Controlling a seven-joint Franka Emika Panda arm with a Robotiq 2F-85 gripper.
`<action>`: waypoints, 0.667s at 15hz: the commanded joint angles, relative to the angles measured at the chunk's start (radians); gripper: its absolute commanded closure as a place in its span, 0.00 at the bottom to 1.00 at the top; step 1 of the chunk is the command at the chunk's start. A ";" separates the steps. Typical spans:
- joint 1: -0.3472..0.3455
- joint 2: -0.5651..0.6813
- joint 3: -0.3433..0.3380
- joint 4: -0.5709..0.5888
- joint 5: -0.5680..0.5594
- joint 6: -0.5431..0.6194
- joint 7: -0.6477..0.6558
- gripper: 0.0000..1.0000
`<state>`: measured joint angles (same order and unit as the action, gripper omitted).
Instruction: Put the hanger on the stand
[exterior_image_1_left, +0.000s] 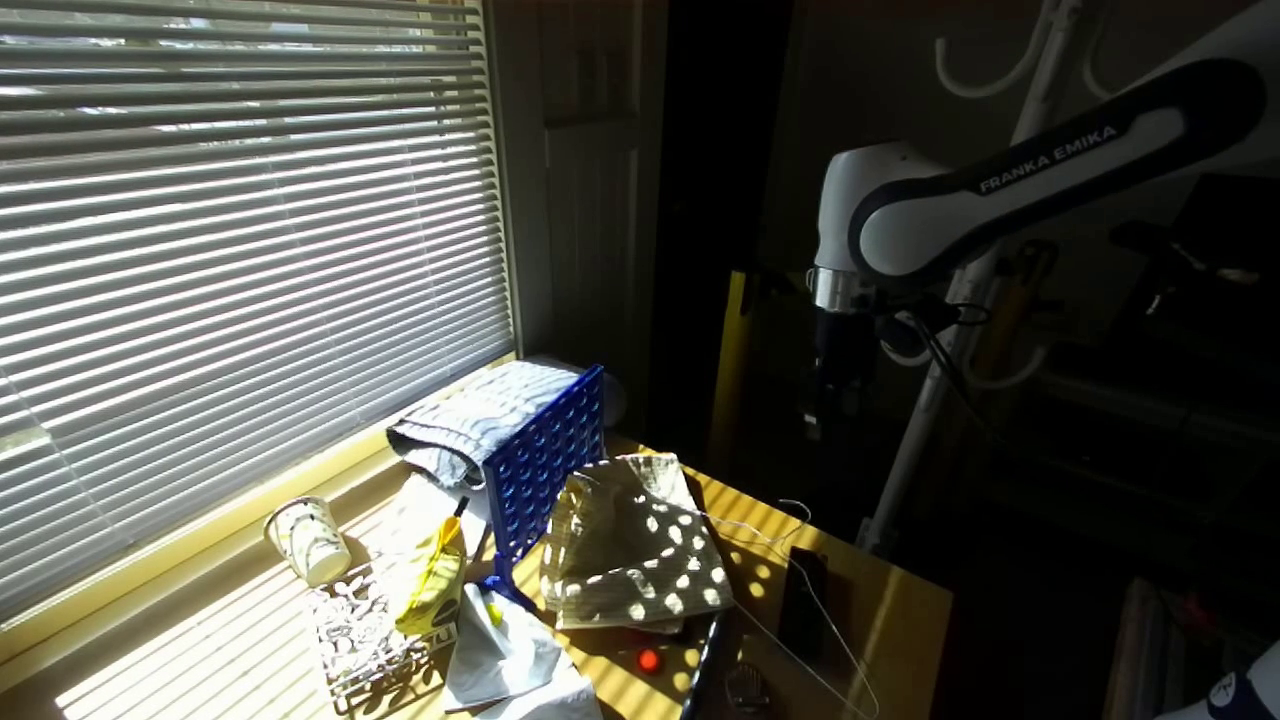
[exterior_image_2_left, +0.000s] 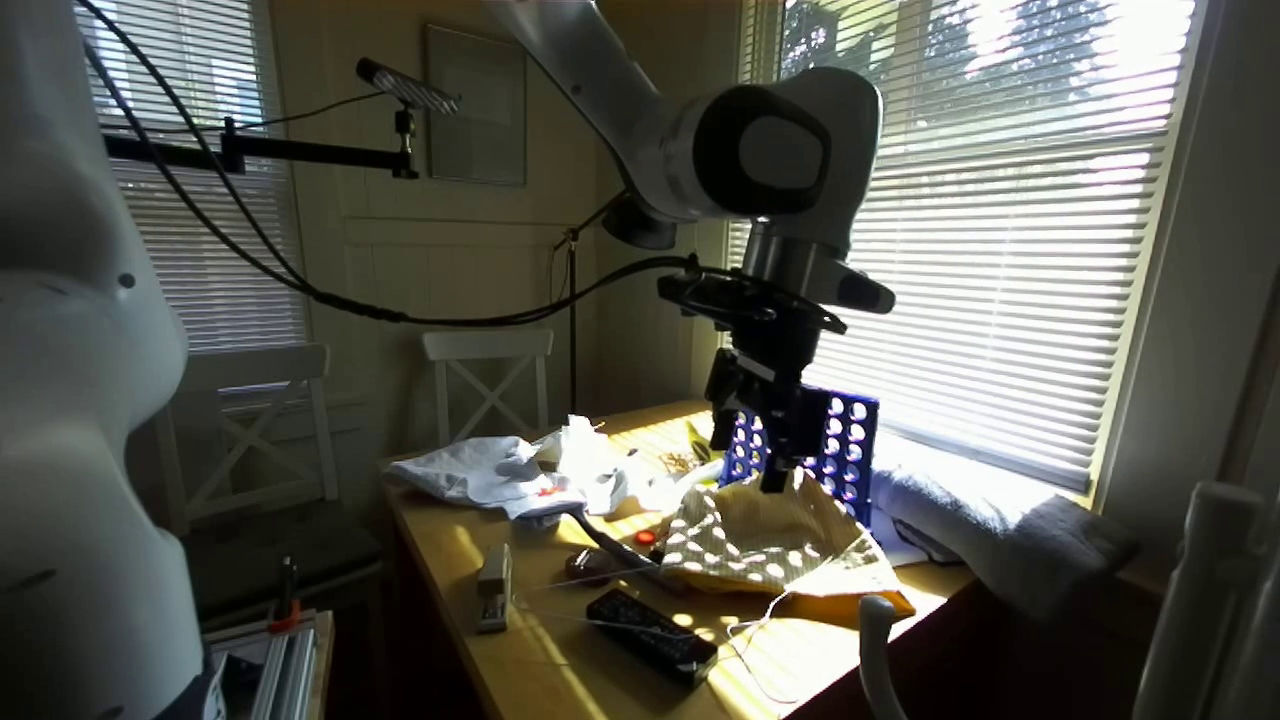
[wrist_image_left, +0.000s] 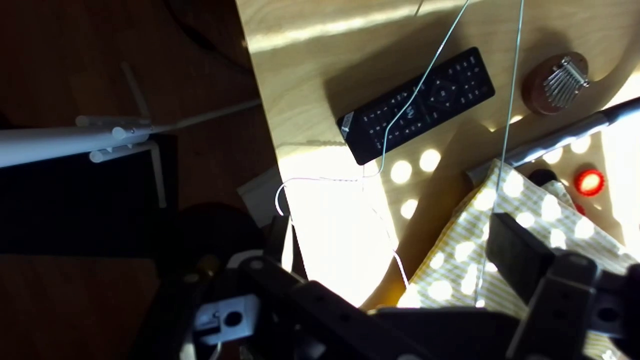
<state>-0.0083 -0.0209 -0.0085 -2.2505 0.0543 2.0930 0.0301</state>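
- The hanger (wrist_image_left: 384, 152) lay on the table (wrist_image_left: 300, 90), its wire passing over the remote (wrist_image_left: 440, 95) and the cloth (wrist_image_left: 560, 225), its hook at the table's edge.
- The gripper (wrist_image_left: 392, 232) hung above, well apart from it, its two fingers spread.
- In an exterior view, the stand (exterior_image_1_left: 912, 440) showed just past the table's edge.
- Nearer the blind (exterior_image_1_left: 250, 250), a yellow packet (exterior_image_1_left: 435, 580) rested at the wire basket (exterior_image_1_left: 360, 640); it seemed partly inside, though glare made that hard to tell.
- A paper cup (exterior_image_1_left: 310, 540) lay tilted just beside the basket, its inside hidden.
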 joint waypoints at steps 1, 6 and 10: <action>0.004 -0.034 0.004 -0.051 -0.010 0.028 -0.007 0.00; 0.006 -0.055 0.004 -0.154 0.034 0.119 -0.093 0.00; 0.002 -0.061 -0.007 -0.248 0.052 0.278 -0.206 0.00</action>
<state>-0.0029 -0.0448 -0.0044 -2.4064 0.0610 2.2540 -0.0743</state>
